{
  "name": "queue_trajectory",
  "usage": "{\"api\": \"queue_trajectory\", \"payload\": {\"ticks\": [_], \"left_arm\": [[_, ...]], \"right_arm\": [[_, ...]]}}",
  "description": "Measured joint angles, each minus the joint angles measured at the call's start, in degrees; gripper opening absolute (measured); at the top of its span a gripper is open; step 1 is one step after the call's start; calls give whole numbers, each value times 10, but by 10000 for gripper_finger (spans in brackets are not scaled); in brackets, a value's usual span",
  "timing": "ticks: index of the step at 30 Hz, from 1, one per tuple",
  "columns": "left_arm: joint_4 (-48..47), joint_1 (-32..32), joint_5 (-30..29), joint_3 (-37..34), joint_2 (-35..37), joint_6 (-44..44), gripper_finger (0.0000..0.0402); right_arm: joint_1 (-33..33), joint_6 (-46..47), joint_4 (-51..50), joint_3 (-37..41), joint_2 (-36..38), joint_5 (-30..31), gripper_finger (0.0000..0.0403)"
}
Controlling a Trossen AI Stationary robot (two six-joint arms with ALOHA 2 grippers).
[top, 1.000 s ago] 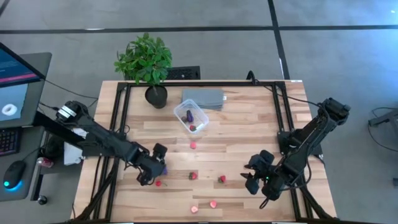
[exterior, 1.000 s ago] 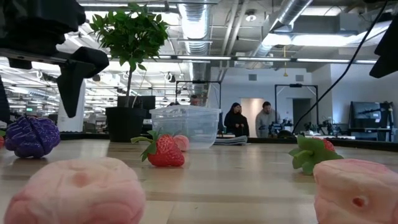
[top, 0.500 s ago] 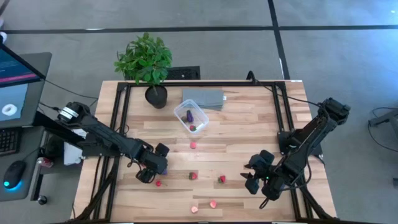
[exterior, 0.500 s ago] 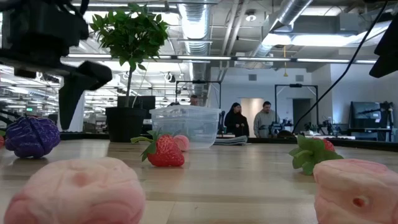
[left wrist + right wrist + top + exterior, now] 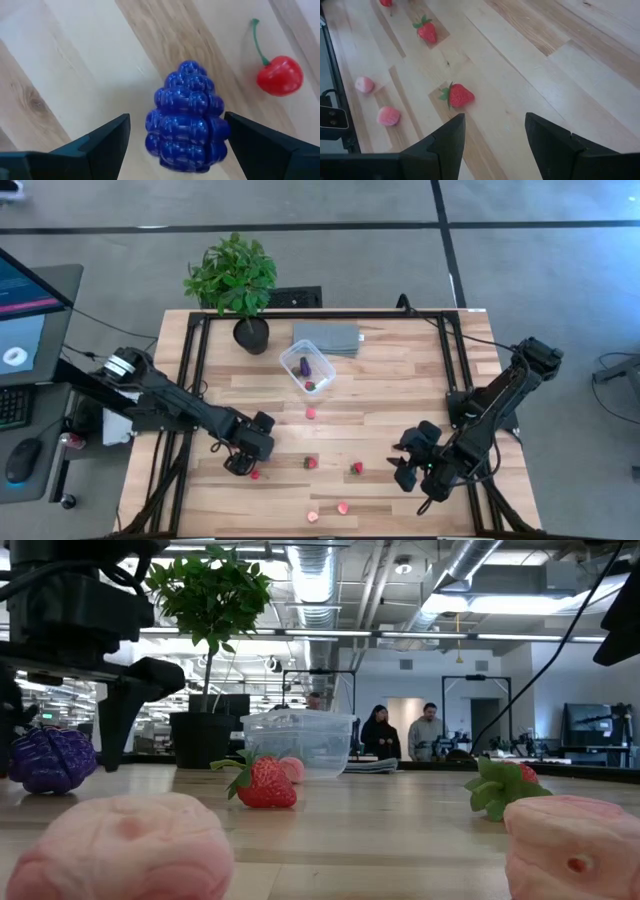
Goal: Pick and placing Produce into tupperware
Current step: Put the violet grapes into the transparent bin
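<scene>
My left gripper [image 5: 247, 448] is open and low over a dark blue-purple berry [image 5: 186, 117] lying on the table near its near-left part. One finger stands on each side of the berry with a gap, as the left wrist view shows around the berry [image 5: 50, 758]. A red cherry [image 5: 280, 76] lies just in front of it. The clear tupperware [image 5: 308, 370] stands at the table's far middle with a purple and a red piece inside. Strawberries [image 5: 310, 463] [image 5: 357, 468] and pale pink pieces [image 5: 343, 507] lie on the wood. My right gripper [image 5: 412, 468] waits open above the near right.
A potted plant [image 5: 238, 280] stands at the far left and a flat grey slab [image 5: 327, 337] lies behind the tupperware. One pink piece [image 5: 311, 413] lies between the tupperware and the strawberries. Black frame rails [image 5: 190, 380] run along the table's sides. People stand far back in the room.
My left gripper has come down toward the table, so that its open fingers now stand around the blue berry. The berry has stayed in place. The right arm has kept still.
</scene>
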State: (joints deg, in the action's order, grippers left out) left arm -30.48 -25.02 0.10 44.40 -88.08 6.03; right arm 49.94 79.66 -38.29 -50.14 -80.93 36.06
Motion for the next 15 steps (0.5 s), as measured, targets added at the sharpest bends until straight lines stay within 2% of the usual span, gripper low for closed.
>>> {"api": "queue_trajectory", "payload": {"ticks": [6, 15], "left_arm": [[7, 0, 19, 0, -22, -9, 297], [5, 0, 23, 0, -23, -17, 218]], "right_arm": [[-2, -1, -5, 0, 0, 0, 230], [-2, -1, -11, 0, 0, 0, 230]]}}
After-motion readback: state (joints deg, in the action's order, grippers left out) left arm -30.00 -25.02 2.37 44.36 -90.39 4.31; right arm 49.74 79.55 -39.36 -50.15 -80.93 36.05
